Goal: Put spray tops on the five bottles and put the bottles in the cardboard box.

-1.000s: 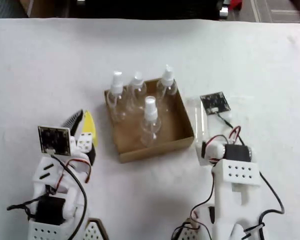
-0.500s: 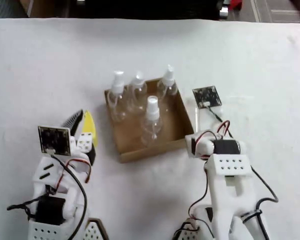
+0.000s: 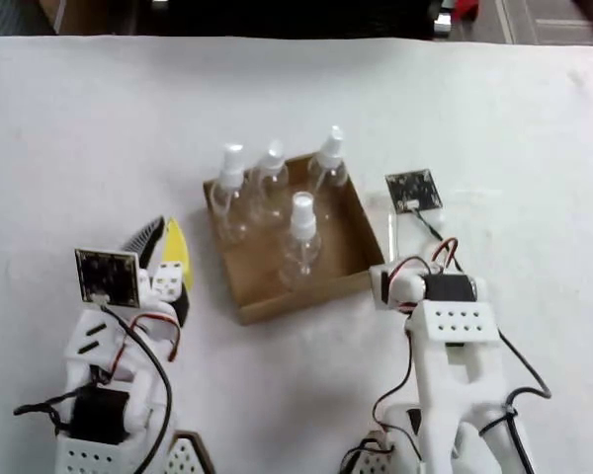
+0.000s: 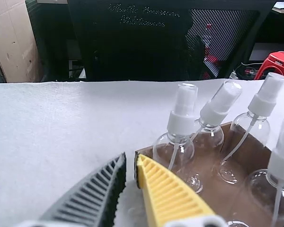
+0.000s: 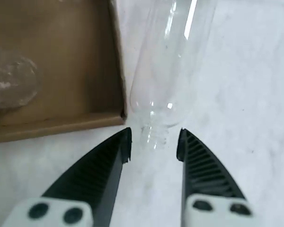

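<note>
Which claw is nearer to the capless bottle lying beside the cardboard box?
Right. The right claw straddles the neck of the bottle; the left claw is to the left of the cardboard box.

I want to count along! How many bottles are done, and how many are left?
Four bottles with spray tops stand in the cardboard box. The fifth bottle lies beside the box with no top, its neck between the open jaws of the right gripper. It needs its top, then goes in the box.
</note>
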You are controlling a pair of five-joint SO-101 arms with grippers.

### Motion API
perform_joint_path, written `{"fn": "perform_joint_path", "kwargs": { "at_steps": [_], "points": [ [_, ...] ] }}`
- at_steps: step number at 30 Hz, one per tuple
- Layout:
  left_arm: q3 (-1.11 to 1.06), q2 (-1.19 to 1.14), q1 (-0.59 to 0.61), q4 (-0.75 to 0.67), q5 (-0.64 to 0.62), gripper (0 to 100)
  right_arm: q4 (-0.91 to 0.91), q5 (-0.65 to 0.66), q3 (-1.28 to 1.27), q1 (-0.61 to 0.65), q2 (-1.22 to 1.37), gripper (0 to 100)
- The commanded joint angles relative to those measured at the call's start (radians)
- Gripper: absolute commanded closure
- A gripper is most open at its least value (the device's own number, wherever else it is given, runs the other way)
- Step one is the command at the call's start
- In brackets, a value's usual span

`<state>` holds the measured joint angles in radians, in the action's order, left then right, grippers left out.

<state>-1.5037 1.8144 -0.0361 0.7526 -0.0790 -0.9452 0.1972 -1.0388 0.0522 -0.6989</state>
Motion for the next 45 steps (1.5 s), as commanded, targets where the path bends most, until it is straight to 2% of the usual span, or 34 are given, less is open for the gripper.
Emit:
{"fn": "perform_joint_path", "kwargs": {
  "at_steps": [1, 5, 9, 19, 23, 36, 45],
  "points": [
    [0.008, 0.015, -0.018, -0.029, -0.003, 95, -0.045, -0.009, 0.006, 0.004, -0.157, 85.6],
    [0.008, 0.015, -0.018, -0.029, -0.003, 95, -0.042, -0.009, -0.003, 0.065, -0.24, 85.7],
    [0.008, 0.015, -0.018, -0.028, -0.003, 95, -0.047, -0.009, 0.071, 0.108, -0.211, 85.7],
    [0.008, 0.015, -0.018, -0.025, -0.003, 95, -0.041, -0.078, 0.215, 0.114, 0.056, 85.8],
    [0.008, 0.015, -0.018, -0.025, -0.003, 95, 0.007, -0.074, 0.229, 0.114, 0.108, 89.5],
    [0.008, 0.015, -0.018, -0.026, -0.003, 95, 0.047, -0.071, 0.216, 0.116, 0.136, 89.3],
    [0.008, 0.015, -0.018, -0.026, -0.003, 95, 0.108, -0.078, 0.167, 0.165, 0.136, 89.3]
  ]
}}
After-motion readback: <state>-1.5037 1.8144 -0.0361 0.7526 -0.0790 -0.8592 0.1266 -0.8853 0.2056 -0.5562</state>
